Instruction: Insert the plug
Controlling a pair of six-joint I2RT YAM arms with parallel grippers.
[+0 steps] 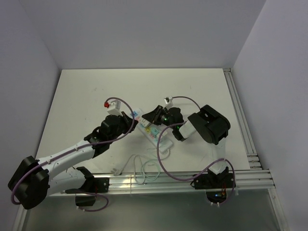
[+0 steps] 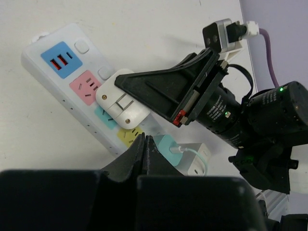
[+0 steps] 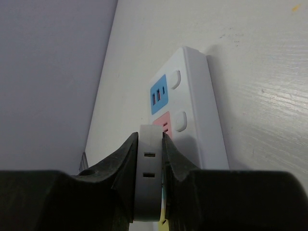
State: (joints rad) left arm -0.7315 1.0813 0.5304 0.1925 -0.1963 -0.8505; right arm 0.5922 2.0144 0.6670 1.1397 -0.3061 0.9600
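White table bears a power strip; right hand grasps the plug over it; left hand clenched.

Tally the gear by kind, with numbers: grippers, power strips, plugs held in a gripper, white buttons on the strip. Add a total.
Grippers: 2, the left gripper and the right gripper
Strips: 1, the power strip
Plugs held: 1, the white plug, in the right gripper
Buttons: 2, the white buttons
Total: 6

On the table, the power strip lies between the left gripper and right gripper, the plug over its middle sockets.
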